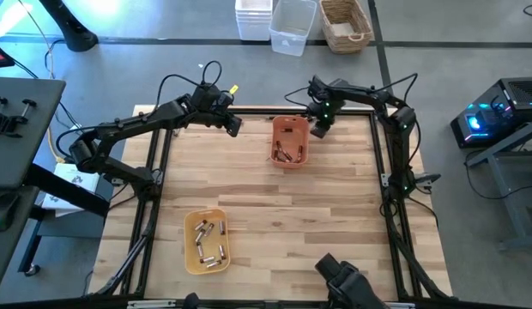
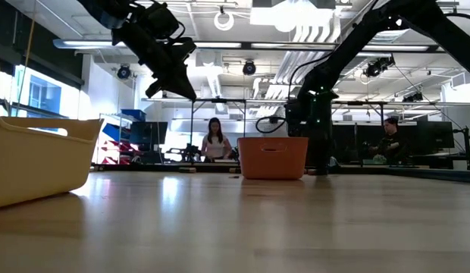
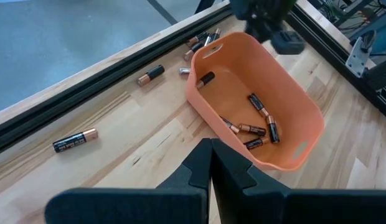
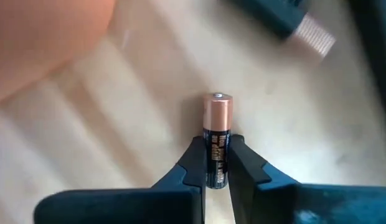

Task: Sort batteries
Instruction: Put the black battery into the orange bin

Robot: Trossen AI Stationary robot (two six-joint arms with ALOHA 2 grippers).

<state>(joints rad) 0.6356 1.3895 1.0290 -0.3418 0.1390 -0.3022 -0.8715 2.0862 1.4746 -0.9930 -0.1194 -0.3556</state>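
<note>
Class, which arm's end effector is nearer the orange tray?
Right. The right end effector is just beside the orange tray, at its far corner; the left end effector is farther off.

— What's blocking me at the far edge?

— I see the orange tray (image 1: 289,142) there, with the right gripper (image 1: 318,129) just beside its right wall, jaws pinched on a battery (image 4: 217,137). The left gripper (image 1: 234,125) hangs to the tray's left, raised off the wood.

— Anything loose?

— Batteries (image 3: 149,74) lie scattered along the black frame rail (image 3: 87,93) behind the tray.

— And the middle?

— Bare table (image 1: 335,206) between that tray and the yellow tray (image 1: 206,240) near me; wide passage there.
</note>
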